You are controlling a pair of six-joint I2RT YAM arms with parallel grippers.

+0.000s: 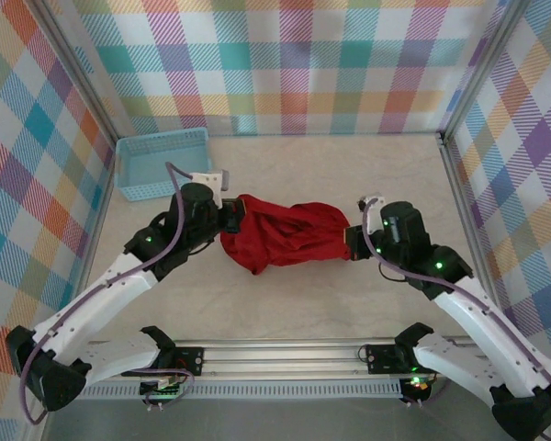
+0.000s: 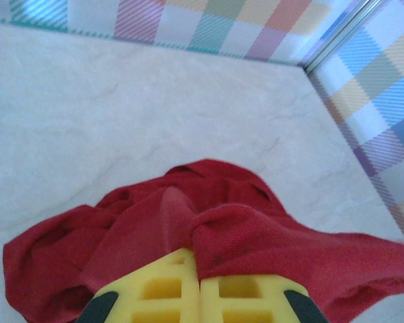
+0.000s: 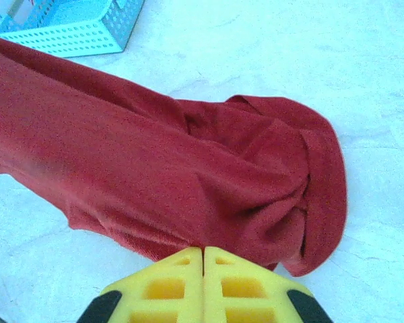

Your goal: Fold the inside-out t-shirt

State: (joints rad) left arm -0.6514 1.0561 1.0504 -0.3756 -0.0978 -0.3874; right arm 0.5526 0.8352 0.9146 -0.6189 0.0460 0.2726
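Left gripper (image 2: 200, 261), right gripper (image 3: 203, 254) clamp t-shirt (image 1: 285, 234); right wrist catches basket (image 3: 67, 35).

Red t-shirt (image 3: 155, 175): left part cropped by the frame edge in the right wrist view; from above, both ends hidden under the wrists. Blue basket (image 3: 67, 33): far half cropped. Tips of the left pincer (image 2: 199, 266): covered by cloth.

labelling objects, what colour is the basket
Light blue basket, clearest in the top external view.
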